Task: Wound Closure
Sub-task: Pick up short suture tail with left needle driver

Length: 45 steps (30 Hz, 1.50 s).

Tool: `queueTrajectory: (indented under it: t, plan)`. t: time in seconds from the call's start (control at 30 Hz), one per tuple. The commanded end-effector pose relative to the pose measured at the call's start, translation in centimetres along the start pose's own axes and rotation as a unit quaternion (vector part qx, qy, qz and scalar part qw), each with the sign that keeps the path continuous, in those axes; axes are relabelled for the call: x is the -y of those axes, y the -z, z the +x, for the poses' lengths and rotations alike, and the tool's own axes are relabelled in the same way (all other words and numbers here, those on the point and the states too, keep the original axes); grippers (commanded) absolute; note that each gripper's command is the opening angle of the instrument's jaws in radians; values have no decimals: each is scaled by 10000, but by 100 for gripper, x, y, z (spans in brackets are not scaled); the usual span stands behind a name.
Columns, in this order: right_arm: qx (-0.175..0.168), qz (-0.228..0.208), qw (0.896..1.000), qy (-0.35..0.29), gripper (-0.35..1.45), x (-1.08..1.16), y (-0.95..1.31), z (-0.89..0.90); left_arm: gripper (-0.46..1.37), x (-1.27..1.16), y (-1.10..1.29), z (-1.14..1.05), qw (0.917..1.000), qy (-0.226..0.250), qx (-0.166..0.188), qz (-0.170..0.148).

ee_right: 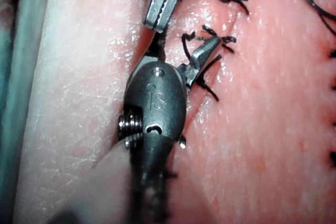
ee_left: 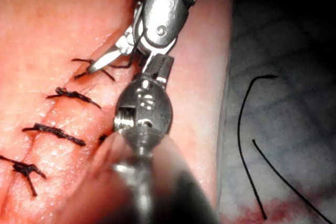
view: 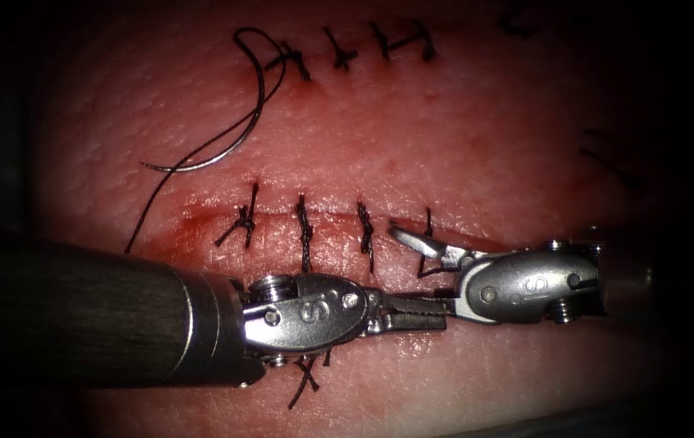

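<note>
The cut (view: 330, 212) runs left to right across the tissue (view: 444, 130) and carries several dark stitches. The curved needle (view: 229, 146) lies free on the tissue above the cut's left end, held by neither tool, with its thread (view: 148, 207) trailing down to the left. My left tool (view: 424, 312) lies below the cut with its jaws shut and nothing visible between them. My right tool (view: 420, 272) has its jaws open at the rightmost stitch (view: 428, 219), whose thread tail (view: 421, 261) curls between them. That tail (ee_right: 185, 45) also shows between the right tool's jaws (ee_right: 184, 51).
A second stitched line (view: 363, 45) runs along the far part of the tissue. Cut thread ends (view: 306, 388) lie below the left tool's wrist. Red fluid (view: 200, 221) wets the cut's left end. Loose thread pieces (ee_left: 242, 129) lie on the cloth beside the tissue.
</note>
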Motion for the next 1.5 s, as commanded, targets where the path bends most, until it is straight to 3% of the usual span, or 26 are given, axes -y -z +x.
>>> queueTrajectory:
  t: [0.03,0.43,0.5,0.57,0.7,0.8,0.87,0.9,1.0,1.07,1.5]
  plan:
    - [-3,49,10000,2,130,0,1,1,-35,0,0,0,10000,-2,1,-25]
    - [34,30,10000,-52,128,-8,17,-5,-35,1,9,6,9997,-257,-28,-26]
    - [63,0,9999,-95,129,-10,22,-6,-13,2,11,9,9994,-355,-32,48]
    - [107,-41,9999,-114,129,-12,28,-7,26,4,14,12,9988,-476,-37,77]
    - [131,-40,9998,-140,129,-15,36,-7,32,6,18,17,9985,-529,-35,164]
    - [138,-30,9997,-179,128,-17,43,-7,62,8,20,22,9985,-526,-34,177]
    - [135,-22,9997,-205,128,-18,48,-10,99,9,20,26,9983,-559,-37,176]
    - [137,-28,9996,-233,128,-18,49,-10,103,9,20,27,9982,-578,-39,177]
    - [173,-85,9995,-263,128,-19,54,-14,75,11,16,31,9976,-669,-45,197]
    - [186,-110,9993,-294,128,-19,57,-15,67,13,12,33,9972,-716,-63,220]
    - [155,-54,9993,-342,127,-15,73,-18,57,25,-12,27,9952,-894,206,331]
